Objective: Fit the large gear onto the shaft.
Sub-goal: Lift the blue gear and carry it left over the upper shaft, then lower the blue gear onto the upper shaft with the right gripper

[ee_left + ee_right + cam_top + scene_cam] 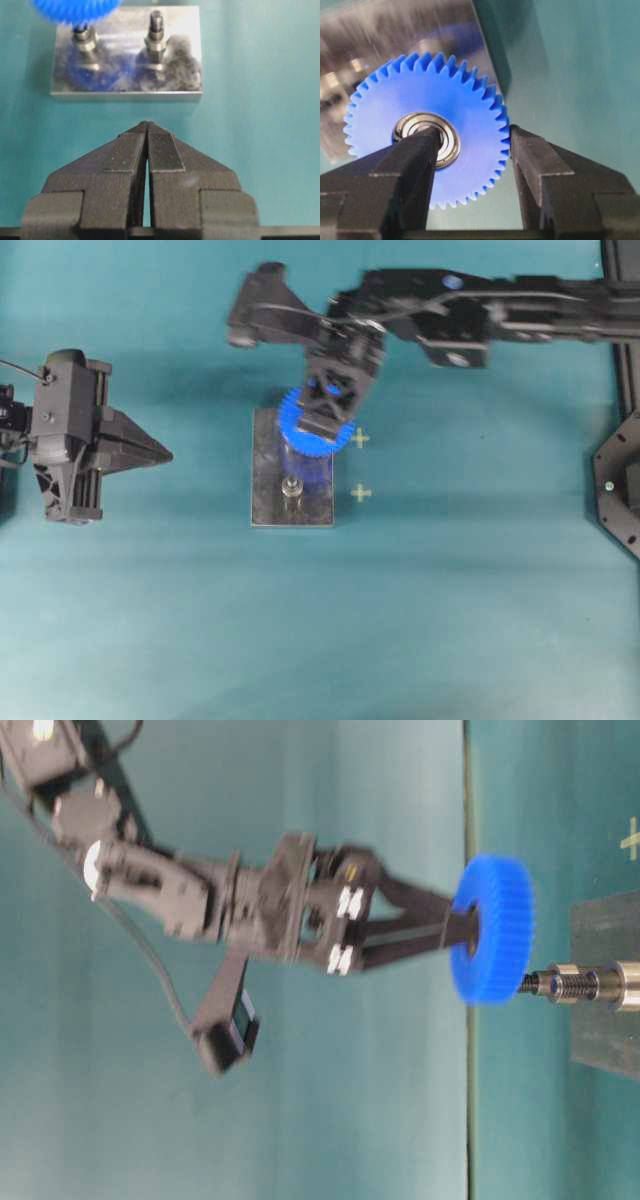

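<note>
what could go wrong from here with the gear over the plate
1. The right gripper holds the large gear with one finger in the bearing hub and one on the toothed rim, an off-centre grip, so the gear could tilt or slip.
2. That finger partly covers the bore, so it may block the shaft from entering.
3. The pictures are blurred, so alignment over the shaft is uncertain.
</note>
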You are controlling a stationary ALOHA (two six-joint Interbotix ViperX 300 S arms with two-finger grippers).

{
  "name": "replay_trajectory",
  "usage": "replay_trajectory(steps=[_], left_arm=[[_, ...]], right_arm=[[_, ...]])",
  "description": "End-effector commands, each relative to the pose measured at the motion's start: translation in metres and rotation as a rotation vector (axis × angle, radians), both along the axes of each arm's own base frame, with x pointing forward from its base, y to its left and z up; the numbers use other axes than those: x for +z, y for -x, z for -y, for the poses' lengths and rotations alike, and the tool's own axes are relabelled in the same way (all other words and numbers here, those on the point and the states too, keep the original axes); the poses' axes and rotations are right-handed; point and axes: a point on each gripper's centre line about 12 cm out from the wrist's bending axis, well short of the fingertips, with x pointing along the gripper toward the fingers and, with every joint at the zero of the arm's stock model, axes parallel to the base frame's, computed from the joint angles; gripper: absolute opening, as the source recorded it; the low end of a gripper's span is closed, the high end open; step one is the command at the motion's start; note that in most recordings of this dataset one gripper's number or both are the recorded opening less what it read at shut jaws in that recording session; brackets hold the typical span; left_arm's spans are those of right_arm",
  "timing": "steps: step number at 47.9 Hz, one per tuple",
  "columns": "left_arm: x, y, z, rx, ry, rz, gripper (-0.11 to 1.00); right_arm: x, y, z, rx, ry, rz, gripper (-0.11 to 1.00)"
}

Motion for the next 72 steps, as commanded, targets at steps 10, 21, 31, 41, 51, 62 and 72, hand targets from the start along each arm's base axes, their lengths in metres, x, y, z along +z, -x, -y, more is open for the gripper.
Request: replay_trajectory(steps=[10, 21, 31, 41, 51, 62, 72], left_arm=[[0.006, -0.002, 0.001, -0.004, 0.001, 0.023, 0.0], [0.004, 0.0, 0.001, 0.003, 0.01, 0.017, 0.0], [0.003, 0.001, 0.001, 0.011, 0.021, 0.016, 0.0], [0.003, 0.001, 0.002, 0.009, 0.021, 0.016, 0.0], [0.003, 0.001, 0.002, 0.008, 0.023, 0.014, 0.0], [0.004, 0.0, 0.002, 0.008, 0.023, 0.017, 0.0], [0.004, 0.0, 0.002, 0.008, 0.023, 0.017, 0.0]], right_arm=[[0.013, -0.021, 0.001, 0.057, -0.001, 0.014, 0.48], [0.011, -0.024, -0.002, 0.067, 0.0, 0.016, 0.48], [0.006, -0.025, -0.001, 0.067, -0.003, 0.007, 0.48], [0.003, -0.028, -0.001, 0.065, -0.001, 0.018, 0.48], [0.001, -0.027, 0.001, 0.056, -0.004, 0.012, 0.48], [0.0, -0.026, 0.003, 0.049, -0.007, 0.004, 0.48], [-0.001, -0.026, 0.004, 0.021, -0.014, -0.001, 0.77]])
